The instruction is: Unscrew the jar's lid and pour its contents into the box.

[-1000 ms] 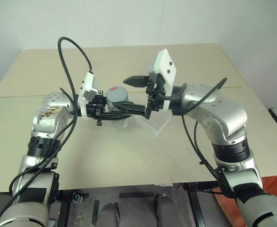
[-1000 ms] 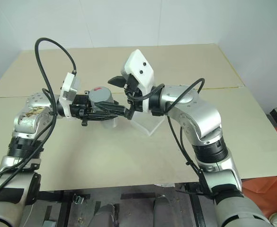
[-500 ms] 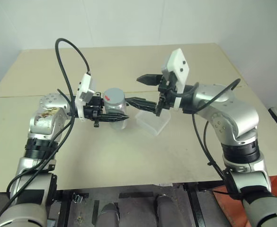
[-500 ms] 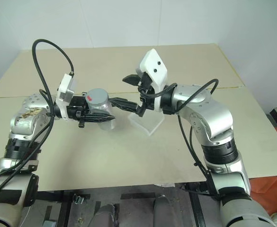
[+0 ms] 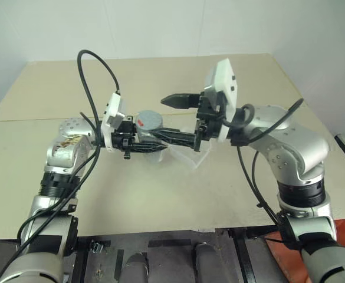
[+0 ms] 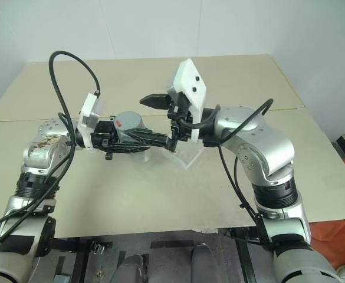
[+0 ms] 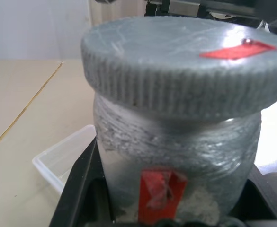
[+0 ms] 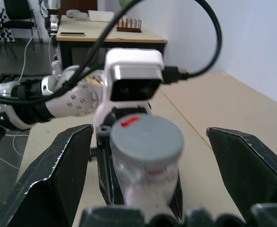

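My left gripper [image 5: 147,138] is shut on the silvery jar [image 5: 149,131] and holds it upright above the table. A red mark [image 7: 159,189] shows on the jar's side. The grey ribbed lid [image 7: 185,61] sits on the jar and carries a red patch on top. My right gripper [image 5: 162,118] is open and level, facing the jar, with one finger [image 5: 181,100] behind the lid and the other [image 5: 175,138] in front of it; neither touches it. The clear box [image 5: 191,154] lies on the table under the right gripper. The contents show white through the jar's side.
The beige table [image 5: 160,194] has a seam running across its far half [image 5: 30,119] and free room all around the box. Black cables [image 5: 95,71] loop above both wrists.
Half a second ago the right gripper stood a little away from the jar; now its open fingers are back on either side of the lid. The left grip on the jar is unchanged.
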Robot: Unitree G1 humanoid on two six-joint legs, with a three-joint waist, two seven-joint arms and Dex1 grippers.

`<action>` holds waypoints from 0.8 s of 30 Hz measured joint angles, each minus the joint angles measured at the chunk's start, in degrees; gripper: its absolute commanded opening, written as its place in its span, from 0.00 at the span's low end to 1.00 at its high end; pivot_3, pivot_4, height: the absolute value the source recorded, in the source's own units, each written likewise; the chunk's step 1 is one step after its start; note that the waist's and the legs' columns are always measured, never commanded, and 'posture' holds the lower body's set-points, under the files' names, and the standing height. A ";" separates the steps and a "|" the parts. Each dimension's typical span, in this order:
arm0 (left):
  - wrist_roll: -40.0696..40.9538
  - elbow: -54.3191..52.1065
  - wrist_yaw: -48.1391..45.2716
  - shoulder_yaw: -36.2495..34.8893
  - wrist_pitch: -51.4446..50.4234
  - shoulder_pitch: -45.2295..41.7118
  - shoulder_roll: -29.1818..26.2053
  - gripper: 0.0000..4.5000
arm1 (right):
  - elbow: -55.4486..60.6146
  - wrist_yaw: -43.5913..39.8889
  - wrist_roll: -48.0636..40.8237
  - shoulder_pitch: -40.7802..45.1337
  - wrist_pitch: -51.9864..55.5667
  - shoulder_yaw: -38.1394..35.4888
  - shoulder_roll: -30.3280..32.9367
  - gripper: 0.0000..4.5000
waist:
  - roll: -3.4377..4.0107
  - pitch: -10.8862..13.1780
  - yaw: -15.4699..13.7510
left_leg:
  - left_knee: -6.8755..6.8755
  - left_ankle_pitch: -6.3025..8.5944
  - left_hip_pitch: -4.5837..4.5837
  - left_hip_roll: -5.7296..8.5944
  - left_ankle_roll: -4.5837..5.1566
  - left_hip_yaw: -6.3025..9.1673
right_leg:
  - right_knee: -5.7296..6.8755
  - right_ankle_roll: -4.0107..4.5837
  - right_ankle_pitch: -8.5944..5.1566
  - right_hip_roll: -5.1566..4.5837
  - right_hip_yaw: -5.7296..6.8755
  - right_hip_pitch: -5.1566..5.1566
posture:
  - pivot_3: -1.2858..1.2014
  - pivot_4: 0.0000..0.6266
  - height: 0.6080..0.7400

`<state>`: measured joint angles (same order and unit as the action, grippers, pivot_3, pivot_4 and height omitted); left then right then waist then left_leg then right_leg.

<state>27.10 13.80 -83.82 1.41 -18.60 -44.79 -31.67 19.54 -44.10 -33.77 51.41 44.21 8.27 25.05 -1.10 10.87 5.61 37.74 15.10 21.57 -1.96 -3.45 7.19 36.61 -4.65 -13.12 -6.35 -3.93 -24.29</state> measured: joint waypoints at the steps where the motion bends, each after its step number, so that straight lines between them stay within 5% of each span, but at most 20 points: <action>1: 0.00 0.02 0.02 0.01 0.00 -0.07 0.15 0.43 | -0.14 0.49 0.49 0.15 0.01 0.54 -0.52 0.99 | 0.00 0.00 -0.02 | 0.00 0.00 0.00 0.00 0.00 0.00 | 0.00 0.00 0.00 0.00 0.00 0.00 | 0.52 0.24 1.00; 18: 0.00 -0.07 0.08 0.00 0.01 -0.10 0.10 0.43 | -2.76 2.98 3.37 1.96 2.32 3.93 -3.19 0.99 | 0.00 0.00 -0.03 | 0.00 0.00 0.00 0.00 0.00 0.01 | 0.00 0.00 0.00 0.00 0.00 0.00 | 0.52 0.24 1.00; 21: -0.01 -0.10 0.07 0.00 0.01 -0.10 0.10 0.43 | -2.82 2.96 3.35 1.97 2.55 3.93 -3.19 0.87 | 0.00 0.00 0.00 | 0.00 0.00 0.00 0.00 0.00 0.01 | 0.00 0.00 0.00 0.00 0.00 -0.01 | 0.52 0.24 1.00; 24: 0.02 -0.12 0.07 -0.03 0.01 -0.10 0.05 0.43 | -2.84 2.95 3.24 1.98 2.85 3.94 -3.25 0.65 | 0.00 0.00 -0.01 | 0.00 0.00 0.00 0.00 0.00 0.01 | 0.00 0.00 0.00 0.00 0.00 0.00 | 0.52 0.24 1.00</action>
<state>27.12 13.68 -83.76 1.38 -18.59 -44.89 -31.62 16.70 -41.16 -30.54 53.40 47.06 12.21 21.80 -1.10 10.87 5.60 37.74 15.10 21.57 -1.96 -3.45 7.20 36.61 -4.65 -13.12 -6.35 -3.93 -24.30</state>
